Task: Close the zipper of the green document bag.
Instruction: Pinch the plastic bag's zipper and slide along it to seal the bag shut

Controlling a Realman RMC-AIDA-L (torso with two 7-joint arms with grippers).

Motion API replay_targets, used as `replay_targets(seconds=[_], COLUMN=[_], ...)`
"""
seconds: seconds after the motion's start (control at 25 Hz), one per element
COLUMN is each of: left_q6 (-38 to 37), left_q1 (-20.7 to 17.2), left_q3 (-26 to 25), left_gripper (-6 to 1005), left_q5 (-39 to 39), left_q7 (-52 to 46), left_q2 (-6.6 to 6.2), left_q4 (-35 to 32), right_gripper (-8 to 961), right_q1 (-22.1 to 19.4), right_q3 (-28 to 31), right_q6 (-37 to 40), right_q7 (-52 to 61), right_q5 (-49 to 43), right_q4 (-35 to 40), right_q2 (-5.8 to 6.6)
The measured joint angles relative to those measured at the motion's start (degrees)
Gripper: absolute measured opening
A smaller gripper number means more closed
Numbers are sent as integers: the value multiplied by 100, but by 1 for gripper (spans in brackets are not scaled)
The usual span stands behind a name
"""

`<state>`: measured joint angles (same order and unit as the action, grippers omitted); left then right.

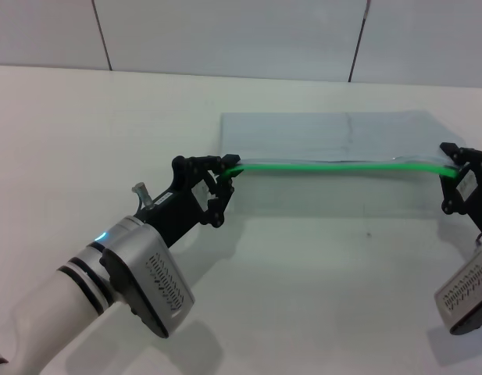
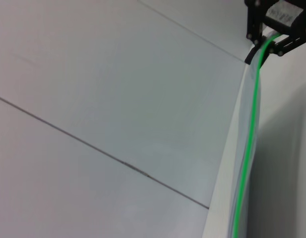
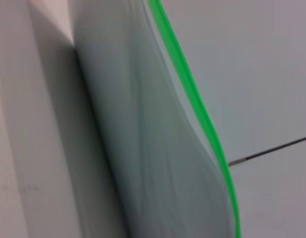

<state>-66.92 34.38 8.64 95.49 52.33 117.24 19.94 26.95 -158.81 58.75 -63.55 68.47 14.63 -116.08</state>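
The green document bag (image 1: 334, 133) sat in the upper middle of the head view, on a white table (image 1: 84, 141), with its near long edge lifted off the surface and its far edge toward the wall. The zipper (image 1: 342, 165) ran as a thin bright green line across the middle of the frame, stretched between the two claws.

The left gripper (image 1: 227, 173) stood at the left-centre of the frame, its black fingers pinched narrow around the left end of the zipper. The right gripper (image 1: 457, 162) stood at the right edge of the frame, its fingers clamped on the right end of the same strip.

In the left wrist view the zipper (image 2: 248, 148) rose from the bottom edge to the upper right, where the right gripper (image 2: 264, 42) held it. In the right wrist view the bag (image 3: 153, 148) filled the middle of the frame, with the green strip (image 3: 202, 114) curving down its right side.
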Motion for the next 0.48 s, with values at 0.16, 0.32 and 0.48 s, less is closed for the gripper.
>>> replay_targets(seconds=[0.16,0.32,0.48], left_q6=[-25,-148,-422], left_q1=[-66,-80,-32], left_q3=[-39,-42,-50], left_gripper=[79,79,78], left_q5=[1,1,-7], left_q7=[-1,-64,-457], left_q2=[0,1,0], left_q4=[-12,-31,-37], right_gripper=[49,48,64], right_q1=[-22,-34,-36], right_q3=[56,139,554], right_q6=[-6,-13,-16], right_q7=[7,74,97], right_q5=[-2,-1,8], right_q4=[-6,-11,8], right_q2=[-4,-3,-23])
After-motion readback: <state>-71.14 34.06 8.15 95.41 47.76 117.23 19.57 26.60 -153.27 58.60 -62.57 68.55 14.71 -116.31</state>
